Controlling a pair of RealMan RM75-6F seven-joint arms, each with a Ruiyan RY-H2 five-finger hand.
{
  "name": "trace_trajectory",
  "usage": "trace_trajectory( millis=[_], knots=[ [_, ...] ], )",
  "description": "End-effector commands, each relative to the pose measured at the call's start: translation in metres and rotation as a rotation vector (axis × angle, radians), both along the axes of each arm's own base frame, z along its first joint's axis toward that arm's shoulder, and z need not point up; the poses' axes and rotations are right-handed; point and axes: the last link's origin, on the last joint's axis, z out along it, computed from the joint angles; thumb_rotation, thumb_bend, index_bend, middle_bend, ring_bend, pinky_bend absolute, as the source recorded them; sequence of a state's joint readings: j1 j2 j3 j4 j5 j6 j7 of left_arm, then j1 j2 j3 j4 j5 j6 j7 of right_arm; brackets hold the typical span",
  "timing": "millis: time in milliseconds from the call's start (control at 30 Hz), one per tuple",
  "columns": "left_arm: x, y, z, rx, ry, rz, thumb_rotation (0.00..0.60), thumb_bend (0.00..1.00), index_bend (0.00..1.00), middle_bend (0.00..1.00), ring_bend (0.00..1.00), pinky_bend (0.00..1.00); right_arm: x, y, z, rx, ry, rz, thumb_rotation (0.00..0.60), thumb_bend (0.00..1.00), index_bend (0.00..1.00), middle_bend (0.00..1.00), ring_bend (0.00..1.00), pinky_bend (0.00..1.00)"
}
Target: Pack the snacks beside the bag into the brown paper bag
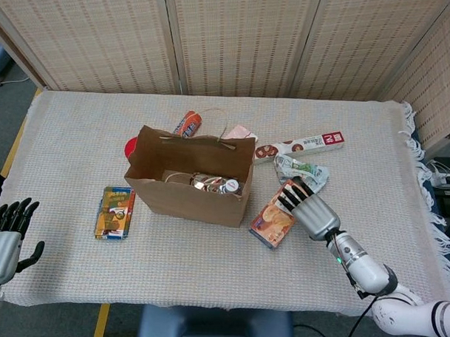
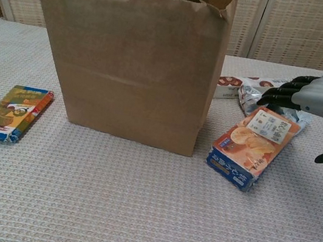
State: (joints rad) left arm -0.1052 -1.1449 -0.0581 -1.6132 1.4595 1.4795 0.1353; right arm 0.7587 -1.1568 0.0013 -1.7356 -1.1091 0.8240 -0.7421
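The brown paper bag (image 1: 188, 178) (image 2: 134, 61) stands upright and open mid-table, with some packets (image 1: 213, 184) inside. An orange snack box (image 1: 271, 222) (image 2: 252, 148) lies flat just to its right. My right hand (image 1: 309, 205) (image 2: 321, 100) hovers over that box's far right end, fingers stretched toward it and thumb hanging apart, holding nothing. A colourful flat box (image 1: 114, 213) (image 2: 10, 112) lies left of the bag. My left hand (image 1: 4, 238) sits open at the table's near left edge, away from everything.
Behind the bag lie a red can (image 1: 187, 123), a red round item (image 1: 131, 145) and a pink packet (image 1: 239, 132). A long white-and-red box (image 1: 300, 147) (image 2: 228, 85) and a crinkly green-white packet (image 1: 302, 171) (image 2: 251, 95) lie beyond my right hand.
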Motion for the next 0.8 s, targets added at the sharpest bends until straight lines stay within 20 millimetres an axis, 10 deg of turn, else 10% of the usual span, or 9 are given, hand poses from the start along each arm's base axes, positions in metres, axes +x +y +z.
trace_trajectory(
  millis=[33,800],
  knots=[
    [0.0,0.0,0.0,0.0,0.0,0.0,0.6,0.39,0.05,0.0,0.0,0.0,0.001,-0.007,-0.017,0.017,0.043,-0.011,0.6,0.0,0.0,0.0,0.0,0.0],
    [-0.001,0.0,0.001,-0.008,-0.011,-0.003,0.6,0.39,0.05,0.0,0.0,0.0,0.021,-0.032,-0.081,-0.015,0.053,-0.068,0.6,0.0,0.0,0.0,0.0,0.0]
  ],
)
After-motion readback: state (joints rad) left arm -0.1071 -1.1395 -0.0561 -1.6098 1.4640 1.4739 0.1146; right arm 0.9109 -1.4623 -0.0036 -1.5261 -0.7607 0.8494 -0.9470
